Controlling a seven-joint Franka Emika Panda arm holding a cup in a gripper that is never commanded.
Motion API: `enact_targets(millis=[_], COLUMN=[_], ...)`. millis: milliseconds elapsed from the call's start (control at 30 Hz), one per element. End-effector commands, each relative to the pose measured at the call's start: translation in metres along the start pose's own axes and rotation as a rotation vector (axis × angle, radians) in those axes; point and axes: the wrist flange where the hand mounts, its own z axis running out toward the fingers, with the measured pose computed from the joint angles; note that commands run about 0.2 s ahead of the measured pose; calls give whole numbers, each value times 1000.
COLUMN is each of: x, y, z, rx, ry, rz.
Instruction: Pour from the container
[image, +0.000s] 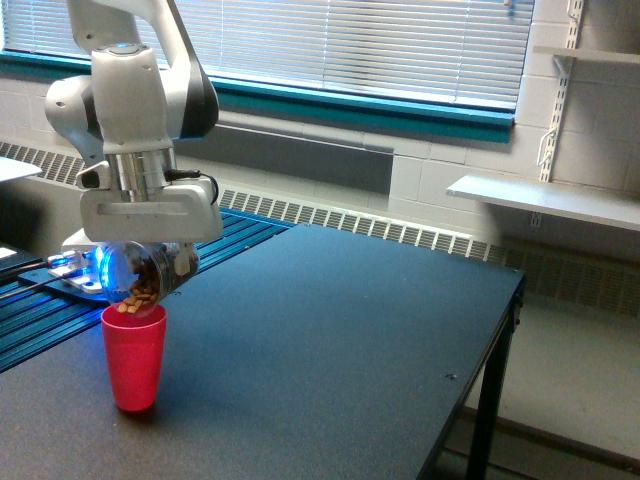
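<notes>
At the exterior view's left edge of the dark table (350, 330), I have the arm (135, 85) held with its gripper (148, 262) tilted nearly level above the red plastic cup (134, 355). The gripper's white body sits over the container (142, 274), a clear round plastic cup tipped well over onto its side, its mouth angled down toward the exterior view's left and just above the red cup's rim. I see the gripper clamped around that clear cup; the fingers themselves are mostly hidden behind the plastic, so I cannot make out exactly where they press. Inside the container I can see small tan and brown pieces (144, 291), something like nuts or pellets, gathered at the low side near the mouth, with a few at the lip right over the red cup's opening. The red cup stands upright on the table, near the front corner; I cannot see into it from this angle, so I cannot tell what it holds. Behind the container, a glowing blue-lit base (82, 272) sits on a ribbed blue surface (235, 235) beside the table.
</notes>
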Motion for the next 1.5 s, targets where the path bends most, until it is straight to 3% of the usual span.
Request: enact_targets(millis=[33,633,1067,1300,1500], x=[-4,-11,1,10,13], y=[-8,-7,8,11,13], z=[0,-4,-12,-24,-32], rx=[13,44,69,120,131], ry=[-15,-48,-60,-100,-122], rz=[1,-15,20,46,44])
